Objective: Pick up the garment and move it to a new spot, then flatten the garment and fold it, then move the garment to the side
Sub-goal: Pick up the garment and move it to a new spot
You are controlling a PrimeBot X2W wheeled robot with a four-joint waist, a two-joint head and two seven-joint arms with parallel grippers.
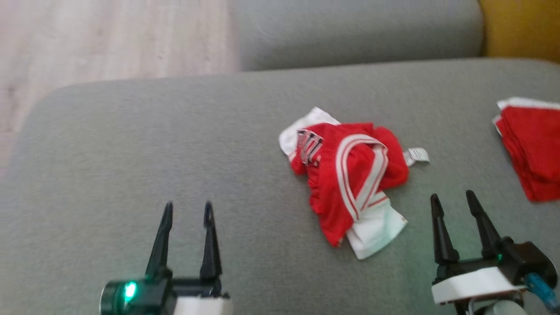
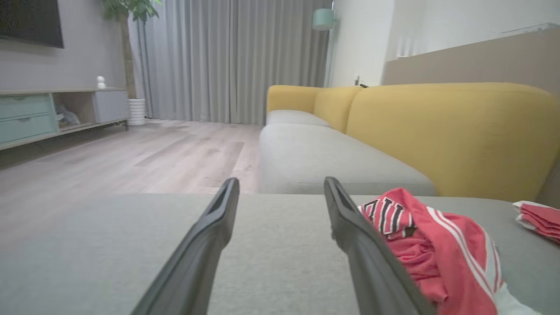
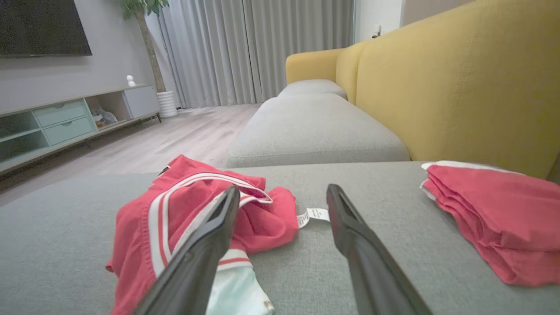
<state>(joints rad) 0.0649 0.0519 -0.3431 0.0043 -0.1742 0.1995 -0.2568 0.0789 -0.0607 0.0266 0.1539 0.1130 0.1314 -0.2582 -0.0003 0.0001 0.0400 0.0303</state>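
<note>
Garment [image 1: 350, 179], red and white, lies crumpled on the grey sofa seat [image 1: 153, 144] between both tools; left tool [image 1: 188, 205] and right tool [image 1: 452, 195] stand wide open, holding nothing.

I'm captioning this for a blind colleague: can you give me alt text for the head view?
A crumpled red and white garment lies on a grey sofa cushion, between the left gripper and the right gripper, both with jaws open and empty. A folded red pile sits at the right edge.
</note>
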